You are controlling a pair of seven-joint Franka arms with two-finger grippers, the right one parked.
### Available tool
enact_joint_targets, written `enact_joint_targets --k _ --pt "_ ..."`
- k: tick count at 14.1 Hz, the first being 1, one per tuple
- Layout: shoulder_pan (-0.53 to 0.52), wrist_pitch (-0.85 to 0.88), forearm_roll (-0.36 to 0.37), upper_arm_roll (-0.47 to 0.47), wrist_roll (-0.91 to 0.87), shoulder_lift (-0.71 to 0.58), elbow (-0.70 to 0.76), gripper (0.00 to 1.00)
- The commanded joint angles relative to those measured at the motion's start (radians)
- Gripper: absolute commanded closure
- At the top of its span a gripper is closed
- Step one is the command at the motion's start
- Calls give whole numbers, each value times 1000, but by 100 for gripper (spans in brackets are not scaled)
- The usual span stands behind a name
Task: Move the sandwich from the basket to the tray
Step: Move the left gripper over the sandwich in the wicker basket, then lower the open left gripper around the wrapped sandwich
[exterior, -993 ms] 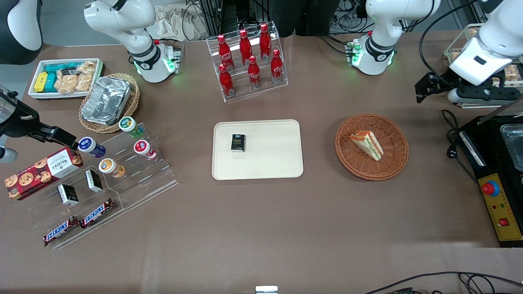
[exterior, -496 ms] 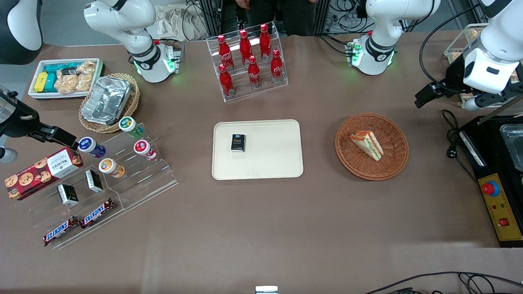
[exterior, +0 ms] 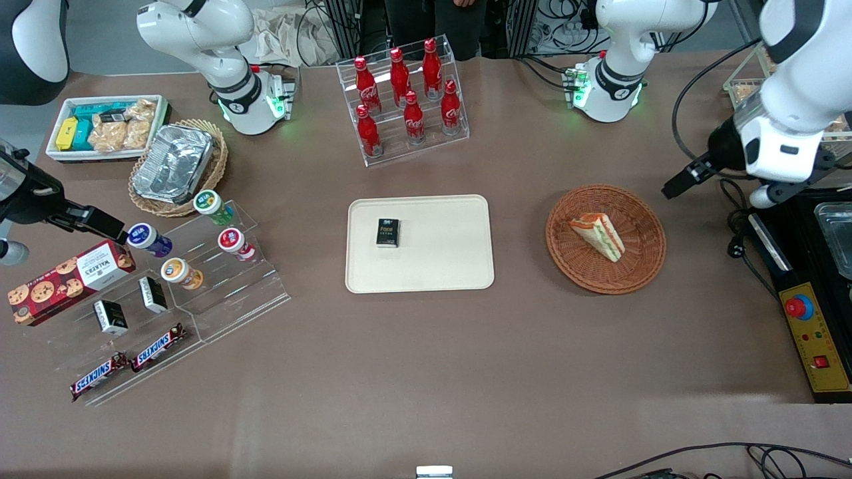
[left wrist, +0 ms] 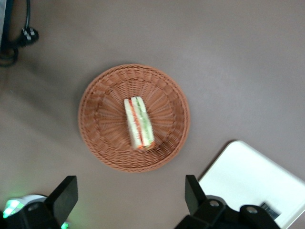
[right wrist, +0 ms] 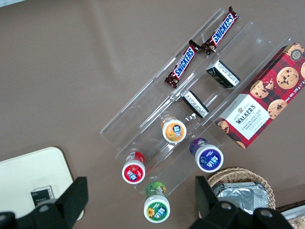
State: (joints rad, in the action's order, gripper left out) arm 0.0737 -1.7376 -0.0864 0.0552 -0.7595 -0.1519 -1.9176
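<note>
The sandwich (exterior: 597, 236) (left wrist: 138, 122), a white wedge with red, orange and green layers, lies in the round reddish-brown basket (exterior: 640, 216) (left wrist: 102, 95). The cream tray (exterior: 439, 263) (left wrist: 248, 174) lies flat beside the basket, toward the parked arm's end. My gripper (exterior: 679, 181) (left wrist: 128, 195) hangs above the table beside the basket, toward the working arm's end and a little farther from the front camera. It is open wide and holds nothing; the two dark fingers (left wrist: 64, 194) stand well apart. It touches neither basket nor sandwich.
A small black box (exterior: 387, 233) lies on the tray. A rack of red bottles (exterior: 406, 100) stands farther from the front camera. A black machine with a red button (exterior: 809, 313) and a cable plug (exterior: 735, 249) lie at the working arm's end.
My gripper has swung away from the container at the table's edge, coming closer to the basket. Sandwich, basket and tray have not moved.
</note>
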Motion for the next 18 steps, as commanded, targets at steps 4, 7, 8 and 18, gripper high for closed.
enact_joint_targets --k 4,7,8,18 --pt "86 -31 51 2 -126 101 3 0" --pt "136 -103 128 0 -178 130 -52 0" --pt "138 -144 135 0 -178 124 -93 0" --pt "140 -496 139 0 -316 179 -377 0"
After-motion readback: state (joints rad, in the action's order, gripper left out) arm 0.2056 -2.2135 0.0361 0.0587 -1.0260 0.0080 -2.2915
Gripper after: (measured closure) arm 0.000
